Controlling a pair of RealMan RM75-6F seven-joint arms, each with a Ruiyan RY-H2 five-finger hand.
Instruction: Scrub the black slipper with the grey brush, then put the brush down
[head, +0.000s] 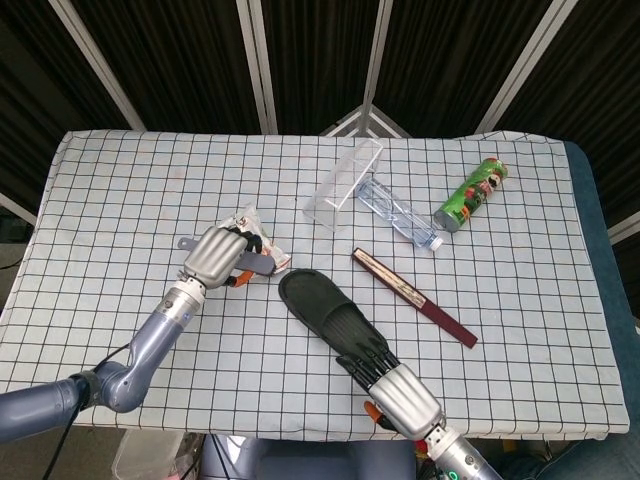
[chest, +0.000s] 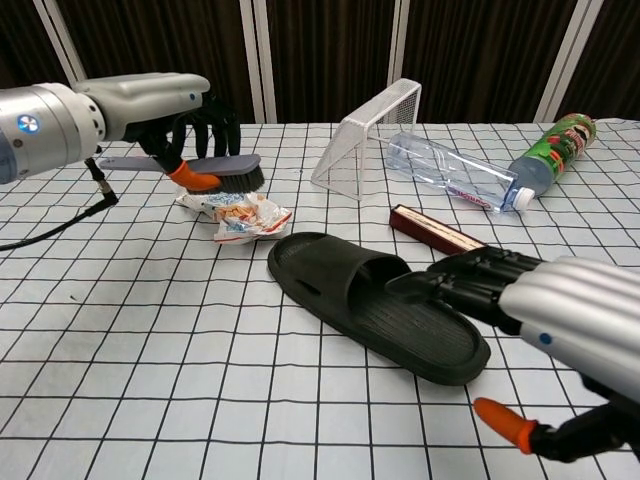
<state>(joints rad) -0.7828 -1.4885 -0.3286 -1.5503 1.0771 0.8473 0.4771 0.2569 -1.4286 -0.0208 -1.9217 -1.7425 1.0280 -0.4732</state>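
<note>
The black slipper (head: 322, 310) (chest: 352, 288) lies mid-table, its heel end toward the front right. My left hand (head: 221, 256) (chest: 170, 108) grips the grey brush (chest: 218, 171) (head: 256, 264) in the air, bristles down, above the snack packet and left of the slipper's toe. My right hand (head: 390, 384) (chest: 540, 305) hovers over the slipper's heel end with its fingers (chest: 460, 280) stretched out and apart, holding nothing. It hides the heel in the head view.
A crumpled snack packet (chest: 235, 210) lies under the brush. A dark red flat box (head: 415, 297), a clear bottle (head: 400, 213), a green can (head: 470, 194) and a clear wire-mesh holder (head: 343, 184) sit behind and right of the slipper.
</note>
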